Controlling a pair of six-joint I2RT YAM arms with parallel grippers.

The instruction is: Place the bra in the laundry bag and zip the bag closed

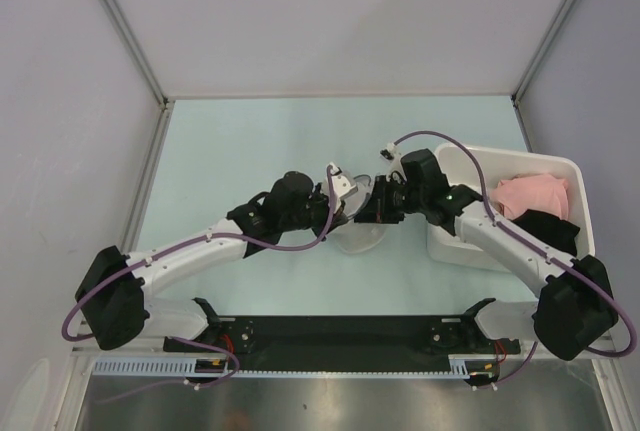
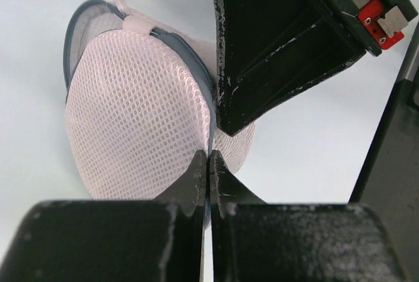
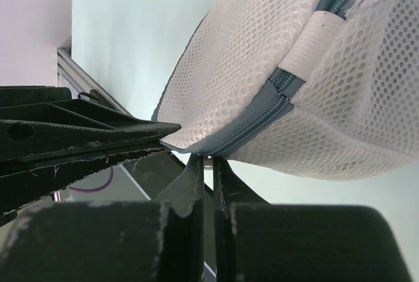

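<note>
Table (image 1: 250,141) pale green. White bin (image 1: 572,165) at right holds pink garment (image 1: 530,194) and black garment (image 1: 552,227). Laundry bag (image 2: 137,125) mid-table between arms: light, floppy mesh, best held by firmer zipper rim (image 3: 262,122). Left gripper (image 2: 208,164) pinching bag edge. Right gripper (image 3: 208,164) pressed together under rim, hold unclear. Bra unseen, possibly inside bag.

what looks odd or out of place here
Nothing stands out. The mesh bag is pinched at its zipper rim by the left pincer and the right pincer, both shut; the zipper stretch in view is partly open, with no tear or spill.
</note>
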